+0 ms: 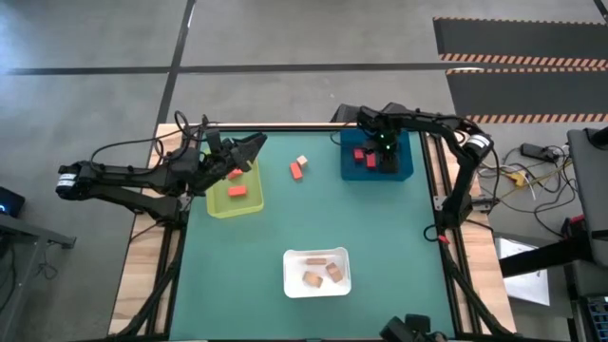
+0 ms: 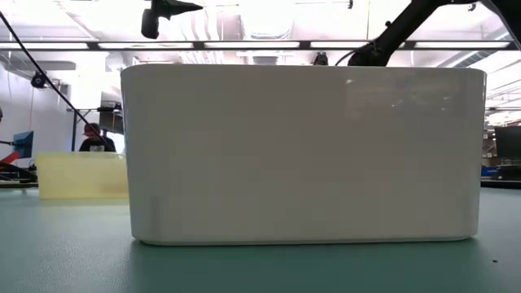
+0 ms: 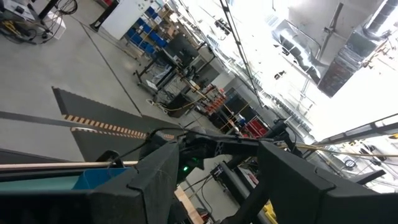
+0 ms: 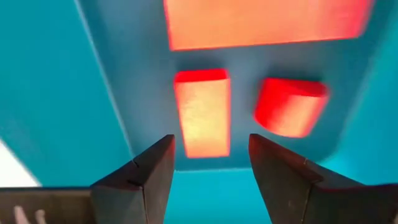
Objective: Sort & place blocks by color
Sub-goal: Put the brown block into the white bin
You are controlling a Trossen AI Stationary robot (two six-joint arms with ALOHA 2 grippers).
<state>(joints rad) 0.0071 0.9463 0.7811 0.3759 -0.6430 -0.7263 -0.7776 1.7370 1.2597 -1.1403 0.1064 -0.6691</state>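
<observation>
The right gripper [image 4: 210, 171] was held over the blue tray [image 1: 403, 167], fingers apart and empty, red blocks [image 4: 202, 112] lying below. The left gripper [image 1: 249, 149], fingers apart, was raised above the yellow-green tray [image 1: 224, 204].

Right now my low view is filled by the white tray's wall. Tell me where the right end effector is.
Observer: The right end effector hangs over the blue tray, open, with nothing between its fingers.
Operator: Report what lies under it.
Observer: Three red blocks lie on the tray floor, one of them just ahead of the fingers.
Operator: Name what is left loose.
Observer: One red block and one tan block lie on the table, between the yellow-green tray and the blue one.
</observation>
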